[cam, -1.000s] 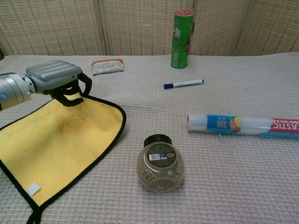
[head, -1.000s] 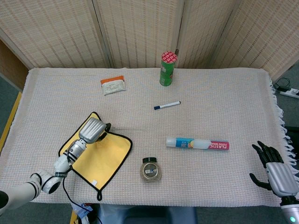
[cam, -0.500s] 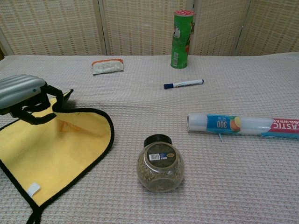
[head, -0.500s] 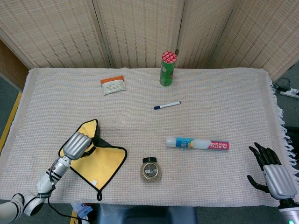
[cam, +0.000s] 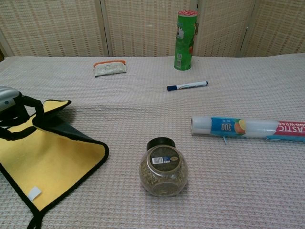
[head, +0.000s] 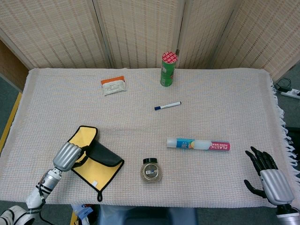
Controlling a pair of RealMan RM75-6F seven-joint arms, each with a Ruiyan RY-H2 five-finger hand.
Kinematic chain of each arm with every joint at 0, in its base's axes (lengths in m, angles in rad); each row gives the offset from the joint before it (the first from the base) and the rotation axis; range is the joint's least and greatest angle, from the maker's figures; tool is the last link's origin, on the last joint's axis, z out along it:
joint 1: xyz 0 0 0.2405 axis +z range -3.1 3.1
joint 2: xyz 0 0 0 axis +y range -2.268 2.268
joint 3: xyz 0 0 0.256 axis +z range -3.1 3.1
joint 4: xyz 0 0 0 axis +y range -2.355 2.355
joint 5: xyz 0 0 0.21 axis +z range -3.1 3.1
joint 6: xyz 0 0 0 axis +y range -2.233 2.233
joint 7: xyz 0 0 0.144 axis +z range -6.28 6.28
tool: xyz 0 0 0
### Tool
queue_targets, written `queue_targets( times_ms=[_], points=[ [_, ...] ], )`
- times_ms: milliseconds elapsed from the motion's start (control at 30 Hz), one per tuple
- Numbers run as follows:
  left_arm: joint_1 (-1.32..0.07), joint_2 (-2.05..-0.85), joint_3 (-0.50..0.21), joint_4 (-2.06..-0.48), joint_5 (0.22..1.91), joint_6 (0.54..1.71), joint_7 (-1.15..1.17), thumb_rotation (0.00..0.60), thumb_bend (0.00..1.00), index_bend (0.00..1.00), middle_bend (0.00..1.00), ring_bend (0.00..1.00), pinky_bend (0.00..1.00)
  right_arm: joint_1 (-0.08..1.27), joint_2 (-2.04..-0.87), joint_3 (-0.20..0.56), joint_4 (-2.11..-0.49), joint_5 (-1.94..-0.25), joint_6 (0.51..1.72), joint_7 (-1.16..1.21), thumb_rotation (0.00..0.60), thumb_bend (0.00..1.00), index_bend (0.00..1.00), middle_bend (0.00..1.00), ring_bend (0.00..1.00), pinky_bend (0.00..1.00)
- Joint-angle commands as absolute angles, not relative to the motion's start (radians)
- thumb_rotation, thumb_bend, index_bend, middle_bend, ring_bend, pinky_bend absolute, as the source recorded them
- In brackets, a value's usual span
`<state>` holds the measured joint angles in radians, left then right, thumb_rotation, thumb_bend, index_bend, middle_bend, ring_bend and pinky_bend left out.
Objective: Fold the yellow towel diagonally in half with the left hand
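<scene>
The fold looks roughly half made. The yellow towel lies at the near left part of the cloth-covered surface, and one of its corners is lifted and doubled back toward the robot, so that a dark underside shows as a slanted flap across the middle of the towel in the head view, with a small yellow patch beyond it and a larger yellow area nearer the front edge. The left hand sits at the towel's left side with its fingers curled on the black-trimmed edge, and in the chest view that trim loops up against the hand at the left border, so it appears to be gripping the raised corner, though the exact contact is partly hidden. The near corner, with its small white tag and hanging loop, lies flat and uncovered, which suggests the carried corner has not reached its opposite one. What seems left is to bring that corner the rest of the way across, lay it down so the edges meet along a diagonal crease, and let go. The right hand is held above the far right edge of the surface with its fingers spread and nothing in them, well apart from the towel. A glass jar stands just beside the towel's right corner, close enough that the fold may need care there.
</scene>
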<state>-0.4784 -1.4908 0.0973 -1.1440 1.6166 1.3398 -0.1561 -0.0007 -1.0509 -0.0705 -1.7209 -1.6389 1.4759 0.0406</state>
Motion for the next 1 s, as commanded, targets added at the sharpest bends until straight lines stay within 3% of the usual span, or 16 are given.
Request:
queue_targets(
  times_ms=[33, 1000],
  points=[
    [-0.465, -1.487, 0.102, -1.138, 1.619, 1.343, -0.163, 0.600, 0.48, 0.65, 1.00, 1.00, 1.00, -0.002, -1.051, -0.073, -1.727, -1.645, 1.478, 0.032, 0.600, 0.37, 0.00, 0.00, 0.00, 0.00],
    [-0.361, -1.472, 0.098, -1.195, 1.625, 1.383, -0.163, 0.600, 0.48, 0.64, 1.00, 1.00, 1.00, 0.016, -1.060, -0.084, -1.742, -1.664, 1.441, 0.001, 0.600, 0.37, 0.00, 0.00, 0.00, 0.00]
  ],
)
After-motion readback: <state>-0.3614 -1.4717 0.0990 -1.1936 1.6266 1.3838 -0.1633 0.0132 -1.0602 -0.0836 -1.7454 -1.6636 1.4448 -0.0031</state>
